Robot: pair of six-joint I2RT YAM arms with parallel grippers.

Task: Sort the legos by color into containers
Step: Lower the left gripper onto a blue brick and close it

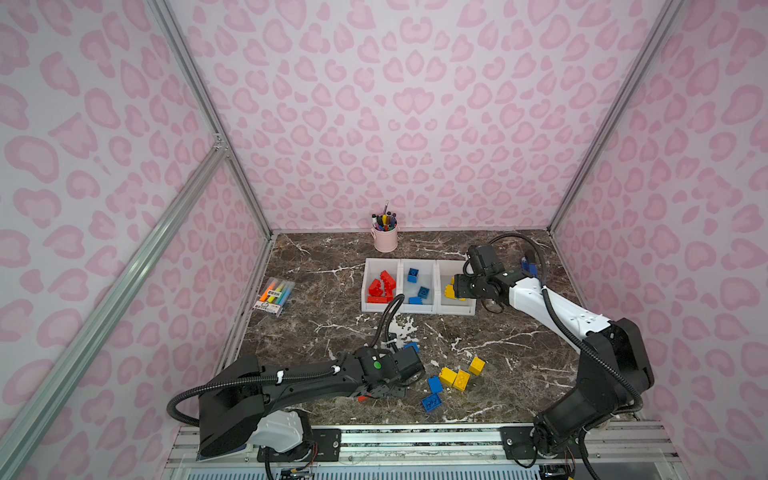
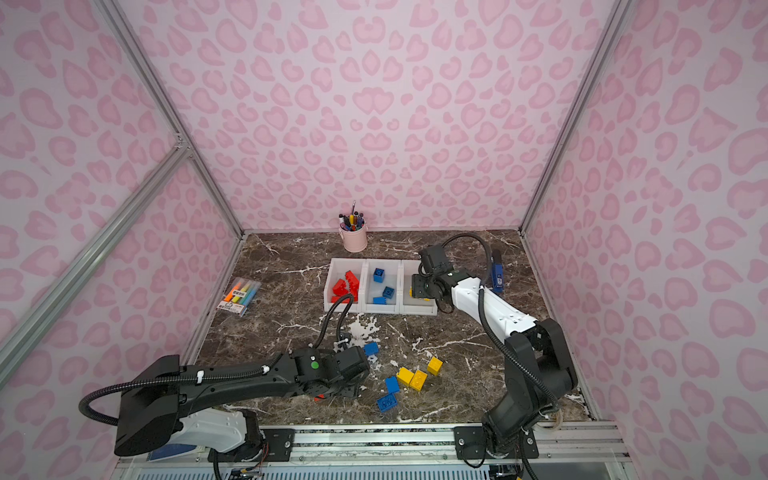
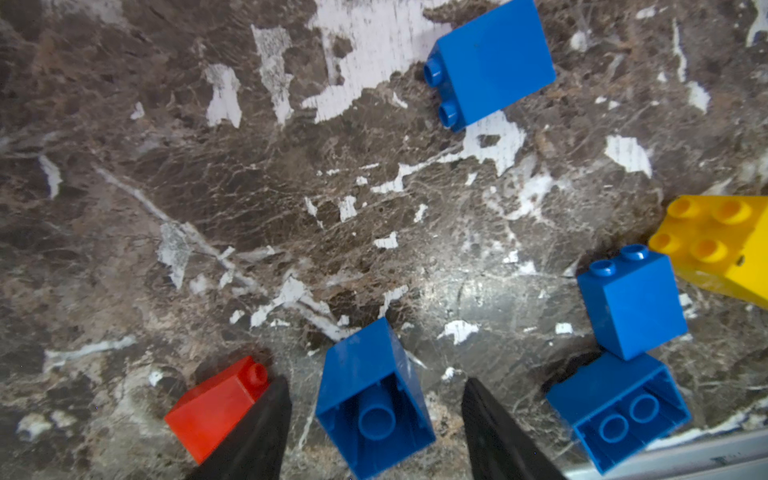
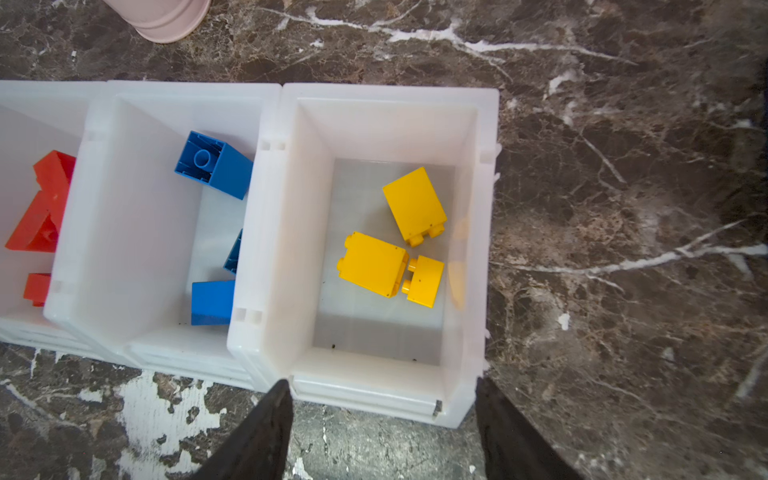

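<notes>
My left claw [image 3: 375, 384], jaws apart, straddles 1 upturned blue brick [image 3: 374, 409]. I'd centre, clear of the red brick [image 3: 216, 409] just beside, then squeeze squarely.

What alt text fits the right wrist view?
Three yellow legos lie in the end white bin, seen from above; the right claw hangs open and empty by its front lip. The neighbouring bin holds blue legos, the next bin red legos.

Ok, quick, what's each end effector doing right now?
Left end effector: open, straddling a blue plastic studded brick, not gripping it.
Right end effector: open, holding nothing.
</notes>
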